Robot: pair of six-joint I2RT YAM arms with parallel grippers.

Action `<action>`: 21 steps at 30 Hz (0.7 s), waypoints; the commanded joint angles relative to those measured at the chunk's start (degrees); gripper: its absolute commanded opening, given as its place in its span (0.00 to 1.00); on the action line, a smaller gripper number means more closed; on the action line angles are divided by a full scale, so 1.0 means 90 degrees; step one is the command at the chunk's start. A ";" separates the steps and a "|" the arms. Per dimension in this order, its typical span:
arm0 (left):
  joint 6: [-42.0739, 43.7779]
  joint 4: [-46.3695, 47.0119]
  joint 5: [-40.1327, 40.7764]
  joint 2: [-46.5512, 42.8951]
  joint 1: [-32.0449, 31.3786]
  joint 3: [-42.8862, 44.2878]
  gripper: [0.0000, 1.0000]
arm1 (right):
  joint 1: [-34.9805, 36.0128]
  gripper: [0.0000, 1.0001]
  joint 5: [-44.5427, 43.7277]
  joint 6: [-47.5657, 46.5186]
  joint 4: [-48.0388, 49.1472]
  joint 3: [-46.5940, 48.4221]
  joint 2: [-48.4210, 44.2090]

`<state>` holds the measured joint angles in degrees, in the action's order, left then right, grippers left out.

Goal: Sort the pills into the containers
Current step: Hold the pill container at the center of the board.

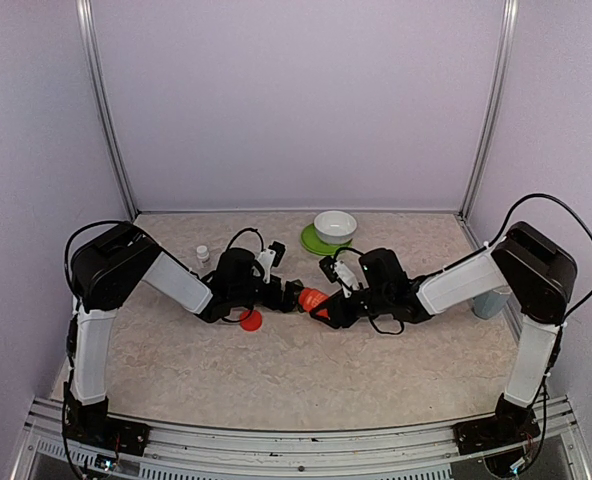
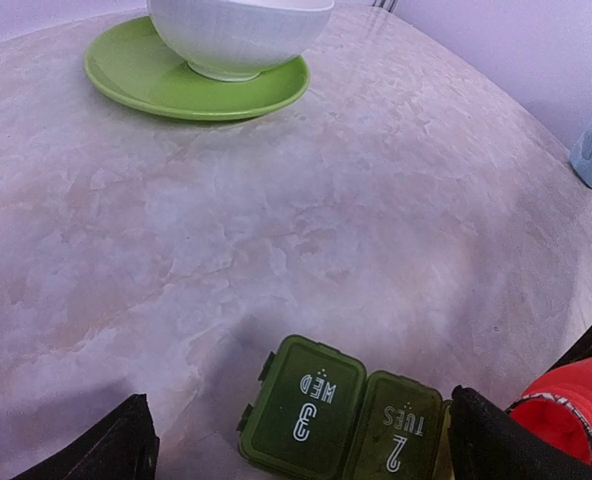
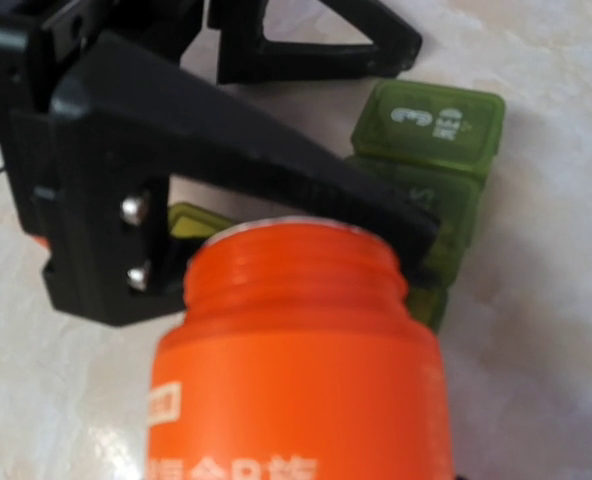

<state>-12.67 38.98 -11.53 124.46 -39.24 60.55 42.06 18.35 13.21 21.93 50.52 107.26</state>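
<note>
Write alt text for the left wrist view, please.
A dark green pill organizer, closed lids marked 3 WED and 2 TUES, lies on the table between the open left gripper's black fingers. A red bottle's open mouth shows at right; a white bowl on a green plate sits beyond.

The containers [image 2: 341, 420] are coloured dark green, and their lids are printed in white with numerals and day abbreviations. The bottle [image 3: 296, 360] is seen as orange-red with white lettering, and the cap [image 1: 250, 320] as red. The surface [image 1: 306, 370] is patterned in mottled beige, like marble. The bowl [image 1: 335, 226] is coloured white and the plate [image 2: 196, 80] lime green. The small bottle [image 1: 202, 255] at the left is white. The arms [image 1: 176, 282] are finished in white and black, the walls [image 1: 296, 100] in pale lilac.
</note>
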 commanded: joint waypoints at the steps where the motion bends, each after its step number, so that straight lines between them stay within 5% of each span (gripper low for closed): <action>1: 0.0058 0.0024 0.0002 0.0177 0.0078 0.0095 0.98 | -0.0064 0.18 -0.0007 0.0048 -0.0118 0.0241 0.0043; 21: 0.0069 0.0010 -0.0030 0.0192 0.0132 0.0097 0.97 | -0.0079 0.18 -0.0034 -0.0004 -0.1065 0.0754 0.0174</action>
<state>-12.58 39.22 -11.57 124.60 -38.54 60.55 42.06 17.96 13.17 14.39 55.53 108.25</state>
